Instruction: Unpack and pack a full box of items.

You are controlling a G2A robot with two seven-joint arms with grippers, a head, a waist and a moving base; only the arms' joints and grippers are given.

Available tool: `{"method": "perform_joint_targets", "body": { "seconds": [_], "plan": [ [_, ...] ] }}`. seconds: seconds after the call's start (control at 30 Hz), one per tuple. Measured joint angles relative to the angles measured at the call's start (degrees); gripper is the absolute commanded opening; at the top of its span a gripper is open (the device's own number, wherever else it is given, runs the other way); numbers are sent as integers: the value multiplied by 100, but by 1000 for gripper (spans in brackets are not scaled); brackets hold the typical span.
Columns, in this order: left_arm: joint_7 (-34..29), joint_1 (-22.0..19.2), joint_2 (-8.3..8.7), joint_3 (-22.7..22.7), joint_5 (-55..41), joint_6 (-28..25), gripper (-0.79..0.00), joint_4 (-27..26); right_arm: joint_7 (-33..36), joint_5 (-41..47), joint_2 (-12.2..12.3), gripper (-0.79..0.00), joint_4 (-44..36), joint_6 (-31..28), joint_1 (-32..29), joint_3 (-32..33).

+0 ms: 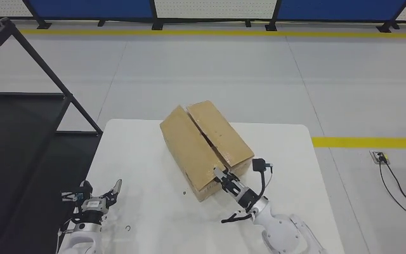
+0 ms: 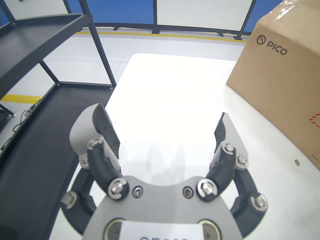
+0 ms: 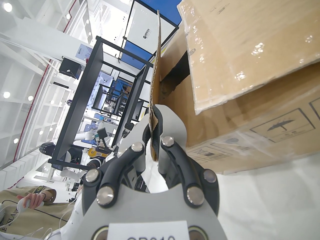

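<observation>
Cardboard box (image 1: 204,148) sits askew on the white surface (image 1: 139,159), its 2 top flaps divided by a seam. Right claw (image 3: 153,123) is at the box's near end, clamped on the corner of 1 flap (image 3: 157,58), which stands edge-on in the right wrist view with a dark gap beside it. Left claw (image 2: 160,128) is well apart from the box, off its long side, jaws spread and holding nothing.

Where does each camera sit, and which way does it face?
Top view: overhead, looking down at table and box; left arm and right arm show.
Left wrist view: on left wrist, facing across the table toward the wall panels; open jaws.
Right wrist view: on right wrist, facing the box; jaws shut on its flap.
All share the box.
</observation>
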Motion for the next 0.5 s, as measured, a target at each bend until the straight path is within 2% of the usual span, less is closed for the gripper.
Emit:
{"method": "perform_joint_targets", "body": {
  "seconds": [0.37, 0.5],
  "plan": [
    [-189, -94, -7, 30, -62, -185, 0, 18, 298, 70, 121, -785, -199, -714, -441, 512],
    [-221, -132, -9, 45, -22, -195, 0, 23, 449, 187, 167, -785, -253, -1135, -627, 679]
  ]
}}
